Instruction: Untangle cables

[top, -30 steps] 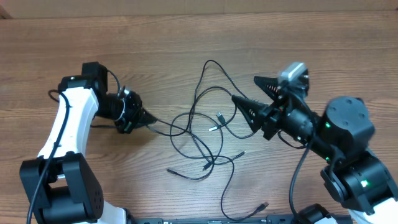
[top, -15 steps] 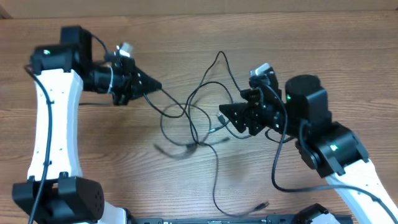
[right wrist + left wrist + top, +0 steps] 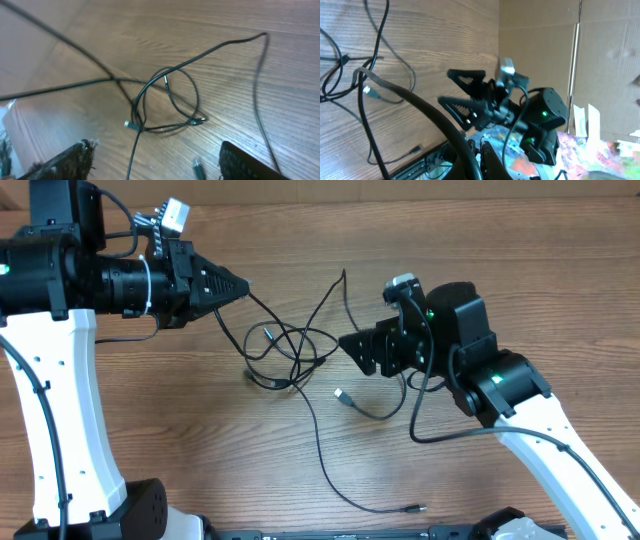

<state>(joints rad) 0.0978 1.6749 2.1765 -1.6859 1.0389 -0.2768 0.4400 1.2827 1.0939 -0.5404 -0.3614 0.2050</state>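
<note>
Several thin black cables [image 3: 288, 356] lie tangled on the wooden table, with a loop knot in the right wrist view [image 3: 167, 102]. My left gripper [image 3: 241, 284] is raised at the upper left and shut on one cable, which runs taut down to the tangle; that cable passes close along the left wrist view [image 3: 427, 107] from the jaws [image 3: 476, 161]. My right gripper [image 3: 346, 346] is open and empty, just right of the tangle, its fingers wide apart [image 3: 160, 170]. A silvery-tipped plug [image 3: 343, 395] lies below it. Another plug end [image 3: 415, 507] lies near the front edge.
The wooden table [image 3: 520, 270] extends to the right and back. A dark rail runs along the front edge [image 3: 300, 534]. In the left wrist view the right arm [image 3: 540, 115] faces me, with cardboard behind it.
My left gripper has lifted and pulled back to the upper left with the cable, dragging the tangle leftward. My right gripper has moved left toward the tangle.
</note>
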